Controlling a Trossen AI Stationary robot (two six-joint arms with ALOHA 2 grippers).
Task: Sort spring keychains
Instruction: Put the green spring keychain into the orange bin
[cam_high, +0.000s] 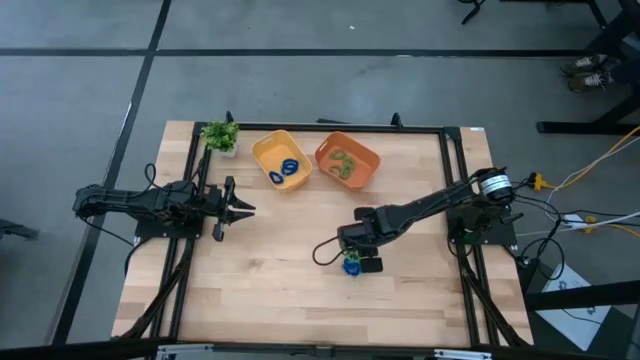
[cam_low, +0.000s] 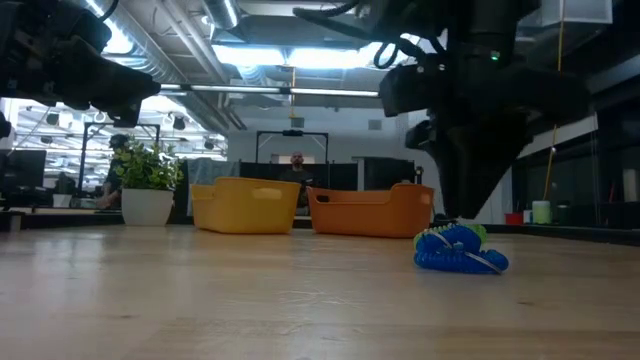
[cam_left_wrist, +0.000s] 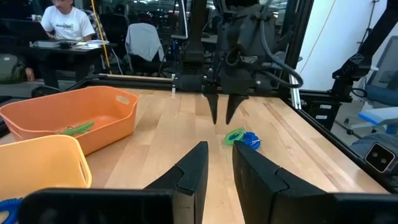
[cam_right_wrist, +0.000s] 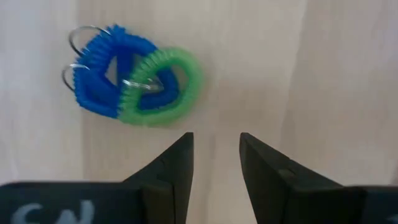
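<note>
right gripper (cam_high: 362, 262) hangs over the last loose pile of spring keychains, two blue keychains (cam_right_wrist: 106, 71) and a green keychain (cam_right_wrist: 168, 87), tangled together through their metal rings (cam_right_wrist: 79, 56) on the bare worktop (cam_high: 270, 290), near the front edge and well apart from both trays. its fingers (cam_right_wrist: 171, 165) stand parted with a narrow gap, holding nothing; in the right wrist view the pile lies just ahead of the tips, off to one side of the gap, not between them. in the low view the gripper sits above and just behind the pile, not touching.

step in hand looks like lining up for a pick, grasp not yet made. sorting is partly done: yellow tray (cam_high: 262, 152) already has blue coils (cam_high: 287, 170), orange tray (cam_high: 368, 158) already has green ones (cam_high: 343, 163).

next move calls for shifting sideways so one coil sits between the fingers, then dropping down and closing. catch: the three are interlocked, so lifting one likely drags the others along; they need pulling apart or a shake before any goes to its tray. blue should go to yellow, green to orange, judging by what is in there.

left gripper (cam_high: 243, 210) waits at the left of the worktop, near the plant (cam_high: 219, 134), fingers (cam_left_wrist: 196, 168) slightly apart, empty.
</note>
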